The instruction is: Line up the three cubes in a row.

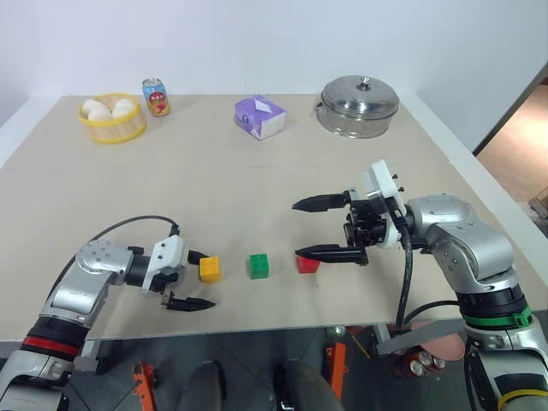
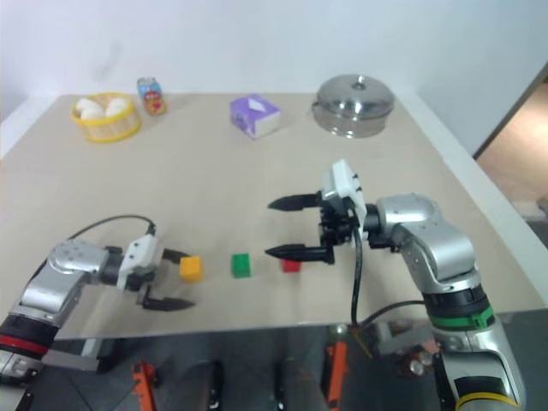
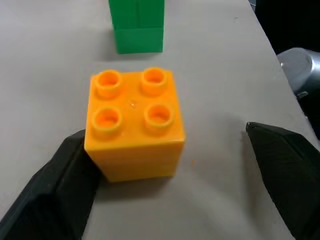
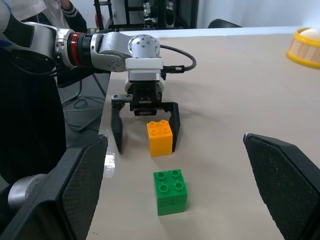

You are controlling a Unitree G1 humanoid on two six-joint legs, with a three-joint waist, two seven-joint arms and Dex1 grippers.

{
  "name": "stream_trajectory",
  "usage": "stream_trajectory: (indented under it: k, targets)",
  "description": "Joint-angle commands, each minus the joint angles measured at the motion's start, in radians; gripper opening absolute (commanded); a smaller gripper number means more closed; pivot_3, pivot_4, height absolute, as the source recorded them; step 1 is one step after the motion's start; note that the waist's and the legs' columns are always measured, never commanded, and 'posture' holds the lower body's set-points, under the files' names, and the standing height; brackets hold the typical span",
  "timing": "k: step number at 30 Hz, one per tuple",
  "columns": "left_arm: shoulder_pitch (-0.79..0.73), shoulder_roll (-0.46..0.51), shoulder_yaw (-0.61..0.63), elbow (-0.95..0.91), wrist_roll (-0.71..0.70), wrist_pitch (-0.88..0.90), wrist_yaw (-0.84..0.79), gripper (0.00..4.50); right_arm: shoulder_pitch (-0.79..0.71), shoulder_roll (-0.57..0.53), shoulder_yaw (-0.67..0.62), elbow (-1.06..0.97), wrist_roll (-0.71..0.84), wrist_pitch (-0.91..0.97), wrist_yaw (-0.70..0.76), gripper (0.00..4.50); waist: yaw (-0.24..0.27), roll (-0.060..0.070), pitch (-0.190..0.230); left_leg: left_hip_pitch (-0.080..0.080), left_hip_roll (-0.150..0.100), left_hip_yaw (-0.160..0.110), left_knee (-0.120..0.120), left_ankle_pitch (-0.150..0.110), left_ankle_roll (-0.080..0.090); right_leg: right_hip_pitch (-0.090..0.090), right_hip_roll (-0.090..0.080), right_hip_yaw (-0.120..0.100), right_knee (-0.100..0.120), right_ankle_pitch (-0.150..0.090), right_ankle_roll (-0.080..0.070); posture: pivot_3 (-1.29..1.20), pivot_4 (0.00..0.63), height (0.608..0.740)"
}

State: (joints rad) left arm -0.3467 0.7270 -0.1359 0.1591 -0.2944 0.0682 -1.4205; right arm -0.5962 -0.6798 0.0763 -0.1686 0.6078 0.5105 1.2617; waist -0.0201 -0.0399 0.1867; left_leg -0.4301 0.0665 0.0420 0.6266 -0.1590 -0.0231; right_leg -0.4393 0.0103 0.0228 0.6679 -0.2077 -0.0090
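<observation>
Along the near edge of the table (image 1: 282, 163), the three cubes sit in a loose row: the orange-yellow cube (image 1: 210, 269) toward the left corner, the green cube (image 1: 259, 265) just beside it, and the red cube (image 1: 307, 264) a little further along. The left gripper (image 1: 190, 279) has its fingers spread apart with the orange-yellow cube between them; from the left wrist view one finger (image 3: 55, 195) touches the cube's side while the other stands clear, so nothing is clamped. The right gripper (image 1: 318, 228) hangs wide open above the red cube, its lower finger passing over that cube and covering part of it, so I cannot tell whether the red one sits square with its neighbours. The row runs parallel to the near edge, and the green cube lies straight beyond the orange-yellow one along the left gripper's pointing line. The left arm looks nearer for any nudge to the orange-yellow cube, the right for the red; the line seems close to finished.
</observation>
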Motion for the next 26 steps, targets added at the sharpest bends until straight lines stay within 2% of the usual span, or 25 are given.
stream_trajectory:
  k: [1, 7, 10, 12, 15, 19, 26]
  targets:
    - [-0.001, 0.046, 0.089, -0.1, -0.093, 0.112, 0.016, 4.46, -0.009, -0.004, -0.067, -0.027, 0.049, 0.013, -0.013, 4.5, -0.001, 0.0, 0.0, 0.0, 0.0, 0.0, 0.0, 0.0, 0.0, 0.0, 0.0, 0.0, 0.0, 0.0, 0.0, 0.0, 0.15, 0.74]
    - [-0.034, 0.052, 0.348, -0.209, -0.34, 0.417, 0.232, 4.46, 0.007, 0.064, -0.187, 0.013, 0.097, 0.028, -0.175, 4.5, -0.003, 0.0, 0.0, -0.001, 0.001, -0.002, -0.001, 0.0, 0.0, -0.001, 0.003, 0.0, 0.0, 0.0, -0.001, 0.0, 0.15, 0.74]
    - [-0.052, -0.004, 0.49, -0.244, -0.426, 0.513, 0.457, 4.46, 0.04, 0.099, -0.239, 0.026, 0.076, 0.017, -0.284, 4.5, -0.003, 0.0, 0.0, -0.001, 0.001, -0.002, -0.002, 0.0, 0.0, -0.001, 0.003, 0.0, 0.0, -0.001, 0.005, 0.0, 0.15, 0.74]
    - [-0.063, -0.052, 0.548, -0.263, -0.407, 0.512, 0.619, 4.46, 0.056, 0.117, -0.26, 0.039, 0.048, 0.0, -0.355, 4.5, -0.002, 0.0, 0.0, -0.001, 0.0, -0.002, -0.003, 0.0, -0.001, -0.001, 0.002, 0.0, 0.0, -0.002, 0.006, 0.0, 0.15, 0.74]
    - [-0.015, -0.105, 0.577, -0.298, -0.303, 0.43, 0.781, 4.46, 0.096, 0.133, -0.268, 0.075, -0.027, -0.045, -0.445, 4.5, -0.002, 0.0, 0.0, -0.001, -0.001, -0.002, -0.003, -0.001, -0.001, -0.001, 0.002, 0.001, -0.001, -0.001, 0.007, 0.0, 0.15, 0.74]
    - [0.044, -0.158, 0.57, -0.325, -0.226, 0.343, 0.884, 4.46, 0.14, 0.168, -0.275, 0.134, -0.099, -0.119, -0.535, 4.5, -0.002, -0.001, 0.0, -0.001, -0.001, 0.0, -0.003, -0.001, -0.001, -0.001, 0.002, 0.004, -0.001, -0.001, 0.008, 0.0, 0.15, 0.74]
    - [0.082, -0.197, 0.524, -0.338, -0.206, 0.309, 0.906, 4.46, 0.148, 0.208, -0.281, 0.209, -0.139, -0.203, -0.587, 4.5, -0.003, -0.001, 0.0, 0.0, -0.001, 0.002, -0.002, 0.0, -0.001, -0.001, 0.002, 0.006, -0.001, 0.001, 0.006, 0.0, 0.15, 0.74]
